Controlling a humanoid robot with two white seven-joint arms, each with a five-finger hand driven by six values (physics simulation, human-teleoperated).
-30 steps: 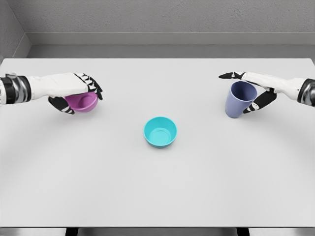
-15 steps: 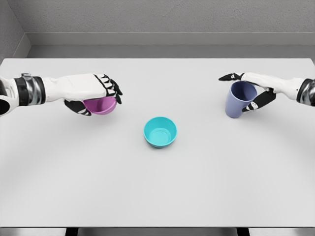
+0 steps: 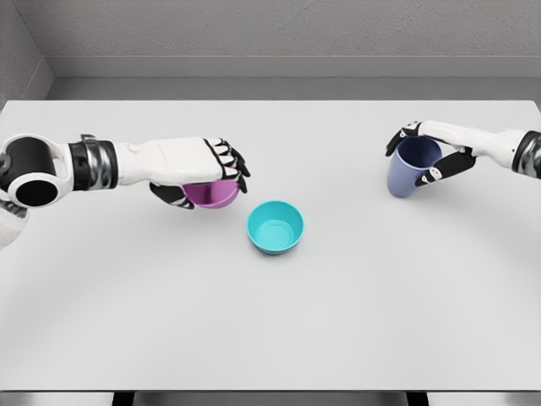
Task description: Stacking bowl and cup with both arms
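On the white table, a round teal bowl sits at the centre. Just to its left, the left hand grips a small purple bowl from above. Far right, the right hand curls around a blue-grey cup.

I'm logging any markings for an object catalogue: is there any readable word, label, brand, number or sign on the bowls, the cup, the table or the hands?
None: no text, label, brand, number or sign can be read anywhere.
Purple bowl, held in the left hand: plain.
Teal bowl: plain.
Blue cup, grasped by the right hand: plain.
Table: bare white.
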